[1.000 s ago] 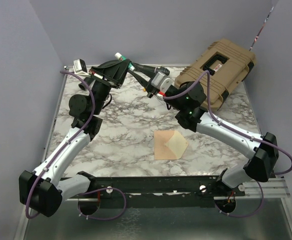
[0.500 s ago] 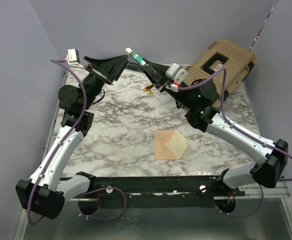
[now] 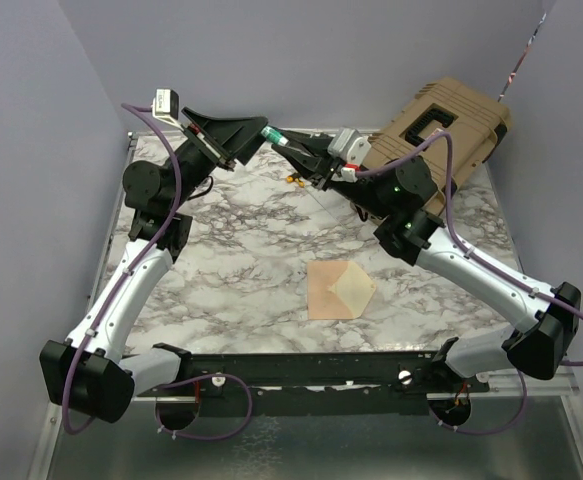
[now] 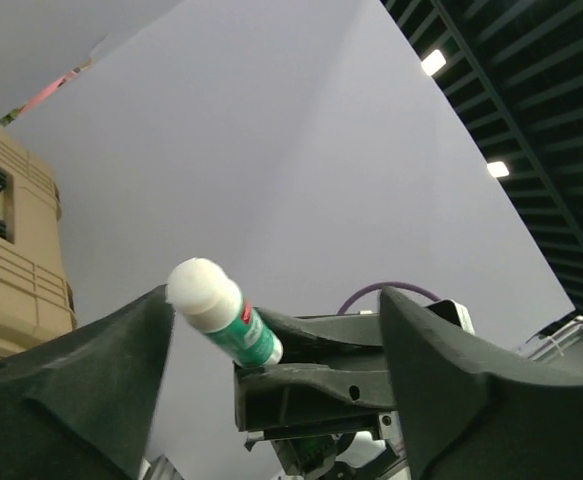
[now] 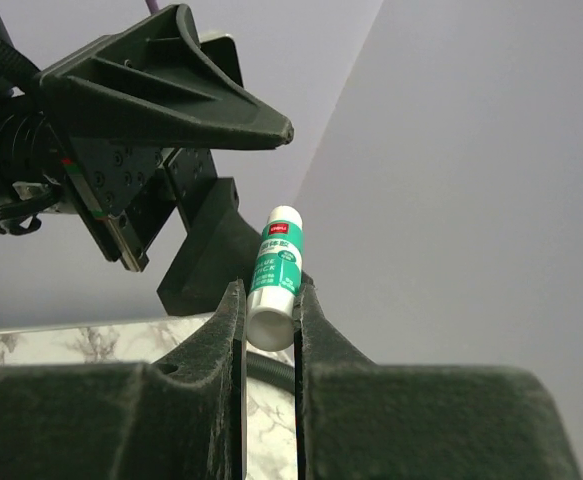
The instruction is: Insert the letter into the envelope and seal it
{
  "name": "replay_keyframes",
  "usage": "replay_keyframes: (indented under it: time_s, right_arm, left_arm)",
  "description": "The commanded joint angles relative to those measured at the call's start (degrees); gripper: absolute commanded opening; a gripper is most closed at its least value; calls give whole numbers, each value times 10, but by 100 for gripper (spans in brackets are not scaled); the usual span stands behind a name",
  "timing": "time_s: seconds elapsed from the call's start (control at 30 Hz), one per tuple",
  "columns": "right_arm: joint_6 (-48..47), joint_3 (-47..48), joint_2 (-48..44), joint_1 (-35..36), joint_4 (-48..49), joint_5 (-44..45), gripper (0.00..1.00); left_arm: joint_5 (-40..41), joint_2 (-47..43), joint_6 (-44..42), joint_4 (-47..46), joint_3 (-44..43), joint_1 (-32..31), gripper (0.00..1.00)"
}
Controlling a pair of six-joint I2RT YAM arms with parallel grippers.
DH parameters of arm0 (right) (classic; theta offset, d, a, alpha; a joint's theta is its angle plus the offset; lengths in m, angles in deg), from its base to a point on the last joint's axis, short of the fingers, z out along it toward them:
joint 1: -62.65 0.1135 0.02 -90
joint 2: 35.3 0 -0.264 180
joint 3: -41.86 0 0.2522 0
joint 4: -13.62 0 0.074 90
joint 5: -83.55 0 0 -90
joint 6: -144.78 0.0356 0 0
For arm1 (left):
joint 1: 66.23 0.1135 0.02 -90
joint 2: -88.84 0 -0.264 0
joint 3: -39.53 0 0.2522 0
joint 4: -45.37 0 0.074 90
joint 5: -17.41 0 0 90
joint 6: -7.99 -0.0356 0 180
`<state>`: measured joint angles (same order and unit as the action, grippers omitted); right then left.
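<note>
The peach envelope point(image 3: 327, 291) lies flat on the marble table near the front middle, its triangular flap point(image 3: 356, 288) open to the right and showing pale cream. I see no letter as a separate sheet. High at the back, my right gripper point(image 3: 284, 146) point(image 5: 268, 300) is shut on the base of a green-and-white glue stick point(image 3: 271, 135) point(image 5: 276, 265). My left gripper point(image 3: 254, 137) point(image 4: 276, 300) stands open facing it. The stick's white top point(image 4: 203, 290) sits between the left fingers, close to the left-hand one.
A tan hard case point(image 3: 436, 140) stands at the back right, just behind the right arm. Grey walls close in the left, back and right sides. A small orange-and-black bit point(image 3: 293, 180) lies on the table under the grippers.
The left gripper opened off the glue stick and drew back, then came in again around its top. The right gripper kept the stick, lifting it and then lowering it a little.
</note>
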<state>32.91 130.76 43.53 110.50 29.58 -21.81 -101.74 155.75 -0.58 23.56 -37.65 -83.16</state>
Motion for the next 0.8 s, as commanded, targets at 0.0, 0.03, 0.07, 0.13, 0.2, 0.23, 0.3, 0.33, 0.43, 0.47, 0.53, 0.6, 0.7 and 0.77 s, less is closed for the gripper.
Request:
replay_keyframes:
  time_s: [0.0, 0.03, 0.07, 0.13, 0.2, 0.23, 0.3, 0.33, 0.43, 0.47, 0.53, 0.6, 0.7, 0.77]
  right_arm:
    - [18, -11, -16, -7, -26, -24, 1]
    - [20, -14, -18, -7, -27, -26, 1]
    - [23, -14, -19, -8, -30, -26, 1]
    - [25, -10, -21, -9, -42, -28, 1]
    - [26, -8, -23, -10, -51, -34, 1]
    - [27, -9, -24, -10, -54, -36, 1]
    - [26, -9, -27, -11, -60, -41, 1]
    - [25, -10, -29, -11, -63, -42, 1]
    - [24, -14, -33, -11, -59, -39, 1]
    - [26, -21, -34, -11, -44, -35, 3]
    - [31, -46, -36, -11, 7, -30, 32]
    - [33, -58, -29, -11, 57, -34, 57]
    - [46, -53, -5, -11, 114, -47, 66]
    - [56, -49, 13, -11, 153, -53, 68]
  left_arm:
    - [-23, -10, 18, -30, 7, 4, 70]
    - [-23, -10, 22, -29, 9, 5, 65]
    - [-24, -11, 25, -28, 10, 6, 60]
    - [-31, -9, 24, -23, 9, 8, 46]
    - [-35, -7, 26, -21, 9, 8, 36]
    - [-35, -7, 27, -21, 11, 9, 32]
    - [-34, -7, 29, -17, 14, 10, 29]
    - [-34, -8, 30, -17, 16, 10, 25]
    - [-34, -8, 35, -16, 18, 11, 0]
    - [-34, -8, 39, -16, 17, 11, 0]
    - [-32, -10, 53, -16, 15, 11, 0]
    - [-28, -11, 74, -17, 18, 11, 0]
    - [-23, -14, 104, -27, 25, 10, 0]
    - [-19, -16, 132, -51, 36, 10, 0]
